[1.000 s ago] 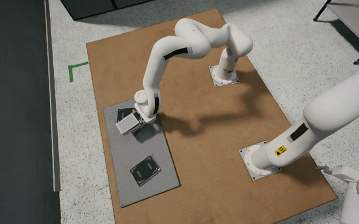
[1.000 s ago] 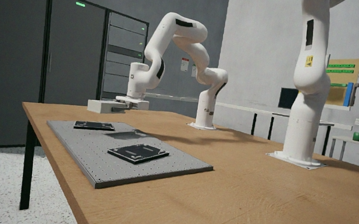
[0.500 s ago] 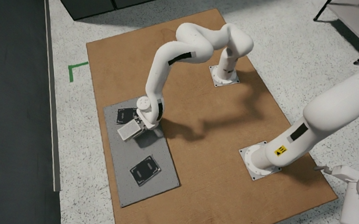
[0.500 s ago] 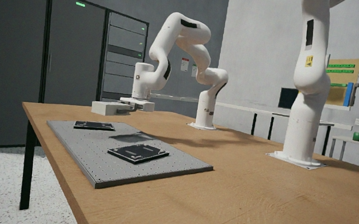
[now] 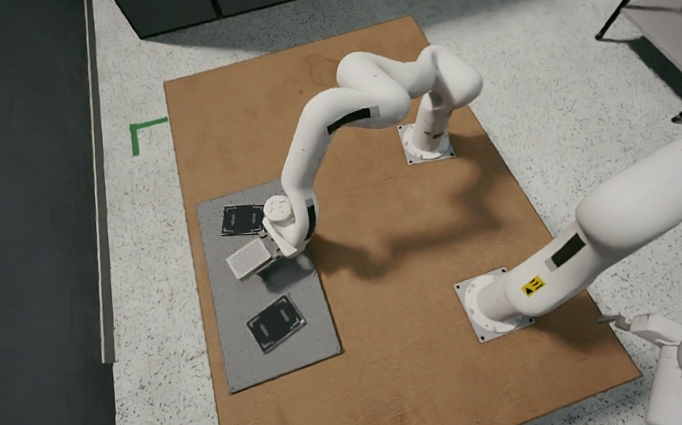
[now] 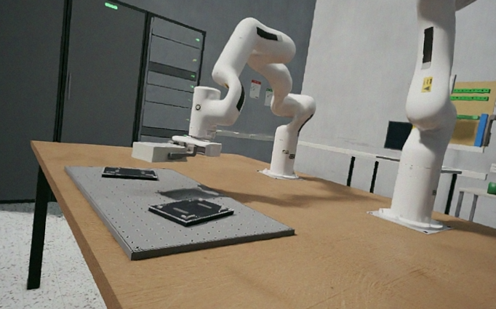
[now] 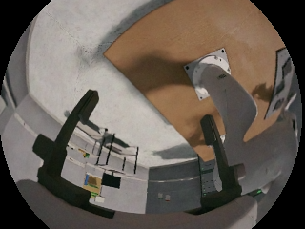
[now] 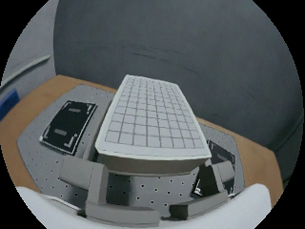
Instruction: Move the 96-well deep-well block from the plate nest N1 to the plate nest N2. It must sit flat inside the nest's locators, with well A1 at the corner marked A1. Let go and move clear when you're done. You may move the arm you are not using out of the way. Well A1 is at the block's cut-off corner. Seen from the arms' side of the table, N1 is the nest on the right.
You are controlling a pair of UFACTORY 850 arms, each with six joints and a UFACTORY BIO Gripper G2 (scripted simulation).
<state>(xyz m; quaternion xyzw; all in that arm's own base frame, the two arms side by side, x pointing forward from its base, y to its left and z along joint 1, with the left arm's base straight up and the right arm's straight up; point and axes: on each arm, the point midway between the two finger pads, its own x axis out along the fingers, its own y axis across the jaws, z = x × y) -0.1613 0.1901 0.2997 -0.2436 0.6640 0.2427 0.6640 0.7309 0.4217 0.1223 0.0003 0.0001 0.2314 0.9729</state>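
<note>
The white deep-well block (image 5: 248,258) (image 6: 150,152) (image 8: 152,114) hangs above the grey board, between the two nests and nearer N1. It looks about level and is turned relative to N1. My right gripper (image 5: 270,248) (image 8: 153,164) is shut on its near end. Black nest N1 (image 5: 241,218) (image 6: 130,172) (image 8: 223,155) is empty. Black nest N2 (image 5: 276,323) (image 6: 191,210) (image 8: 69,126) is empty and set at an angle on the board. I cannot make out the block's cut-off corner or the A1 marks. My left gripper (image 7: 150,107) is open and empty, beyond the table edge.
The grey perforated board (image 5: 217,298) (image 6: 120,212) lies along the table's edge opposite the arm bases. The left arm (image 5: 647,202) (image 6: 423,158) is folded back away from the board. The right arm (image 5: 313,138) (image 6: 235,56) reaches over the table (image 5: 396,330) to the board.
</note>
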